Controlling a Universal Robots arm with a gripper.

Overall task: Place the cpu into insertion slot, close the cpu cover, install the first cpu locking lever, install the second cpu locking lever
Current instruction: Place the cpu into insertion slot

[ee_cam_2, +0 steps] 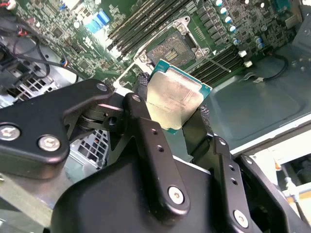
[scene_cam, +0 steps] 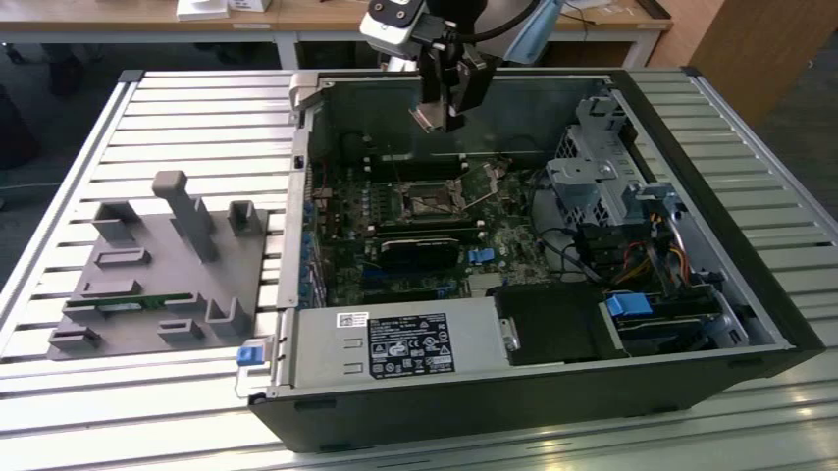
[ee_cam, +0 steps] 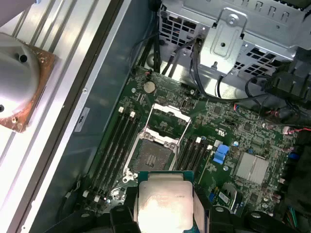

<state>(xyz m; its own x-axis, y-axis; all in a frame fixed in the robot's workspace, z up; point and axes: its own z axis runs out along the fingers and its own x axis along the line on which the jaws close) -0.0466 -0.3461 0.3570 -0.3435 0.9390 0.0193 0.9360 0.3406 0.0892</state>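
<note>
Your tool (scene_cam: 443, 110) is hanging high over the open computer case (scene_cam: 458, 417), which is lying on the slatted worktop (scene_cam: 196, 118). Its two fingers are closed on the cpu (ee_cam_2: 175, 99) and are pinching it only by two opposite edges. The metal top of the cpu is facing the camera in both wrist views.

The socket (ee_cam: 154, 155) is sitting bare on the green board (ee_cam: 243, 131), well below the chip and not yet directly under it, as far as I can judge. The cpu cover (ee_cam: 170, 108) is standing open on the side of the socket toward the drive cage. A thin locking lever (ee_cam_2: 221, 63) is lying free beside the socket.

Here is what I am worrying about:

- The grip is touching only narrow edges. A quick move or a bump can make the chip turn or slip between the fingers.
- If the chip is coming down tilted or turned the wrong way, one corner is landing first. I think this can bend the fine contacts in the socket.
- The fingers are wider than the chip. Close to the board they can hit the raised cover or the memory sticks (ee_cam: 114, 145) just beside the socket.
- Letting go too high can make the chip drop and lie crooked.
</note>
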